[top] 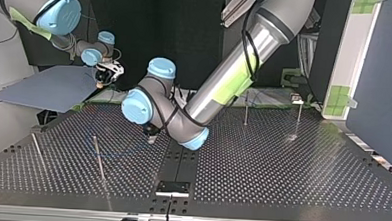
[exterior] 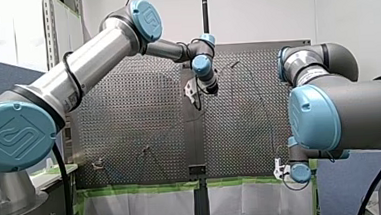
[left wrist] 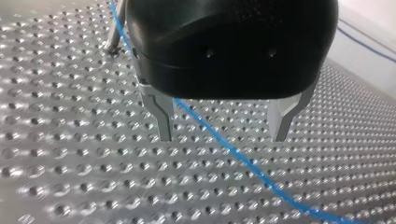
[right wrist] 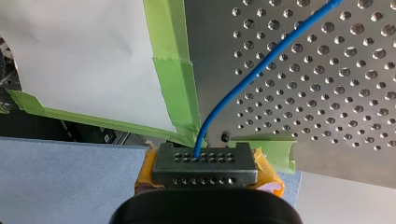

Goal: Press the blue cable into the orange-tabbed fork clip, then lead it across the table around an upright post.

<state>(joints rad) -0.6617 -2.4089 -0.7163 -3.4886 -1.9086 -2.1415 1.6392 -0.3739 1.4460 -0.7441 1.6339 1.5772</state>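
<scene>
Two wrist views are showing what the left arm (top: pixel 235 77) is hiding in the top view: the left claw (left wrist: pixel 222 137) is hanging spread over the blue cable (left wrist: pixel 243 159) lying on the worktop (left wrist: pixel 70 154), while the right claw (right wrist: pixel 205 164) is pinching that cable beside the worktop's taped corner.
</scene>
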